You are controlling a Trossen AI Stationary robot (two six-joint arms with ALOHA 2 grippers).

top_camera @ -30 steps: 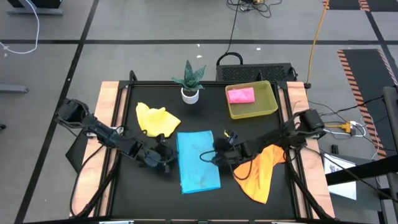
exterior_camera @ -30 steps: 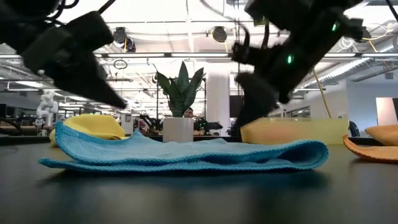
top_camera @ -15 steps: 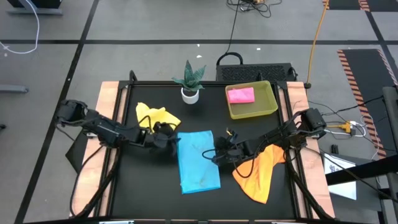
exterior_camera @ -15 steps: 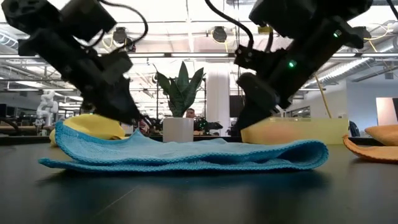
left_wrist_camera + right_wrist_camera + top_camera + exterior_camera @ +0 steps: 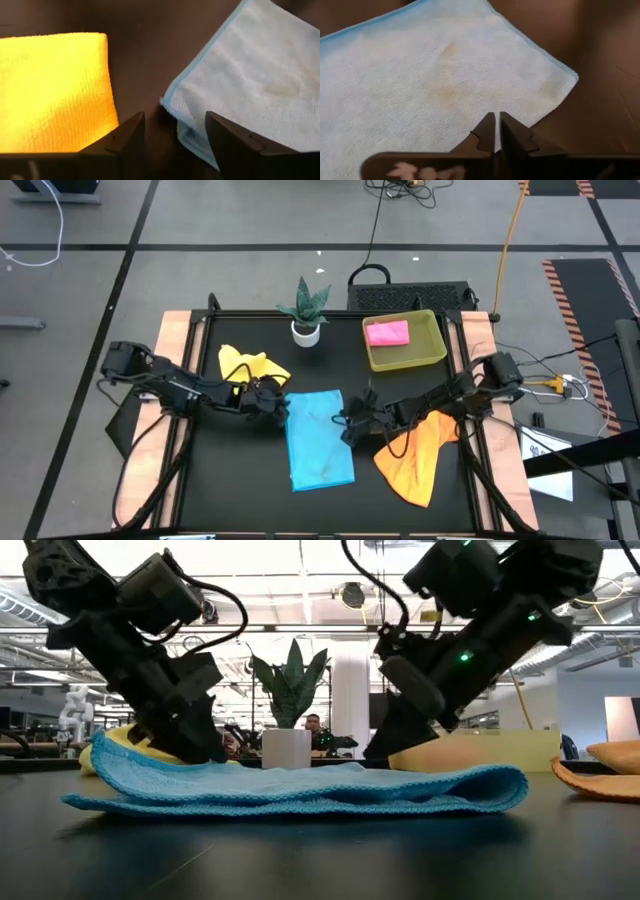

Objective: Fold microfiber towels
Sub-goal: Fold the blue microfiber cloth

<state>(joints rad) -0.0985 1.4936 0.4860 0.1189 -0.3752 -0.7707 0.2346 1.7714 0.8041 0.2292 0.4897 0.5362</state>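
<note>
A pink towel [image 5: 387, 333] lies folded in the yellow-green tray [image 5: 432, 350]. The light blue towel [image 5: 318, 437] lies flat mid-table; the left gripper [image 5: 281, 406], jaws spread and empty, and right gripper [image 5: 347, 423], nearly closed, flank its far corners.

The left gripper [image 5: 276, 406] is being held low with fingers [image 5: 127, 140] spread apart, while the right gripper [image 5: 347, 423] is being held low, fingers nearly together.
</note>
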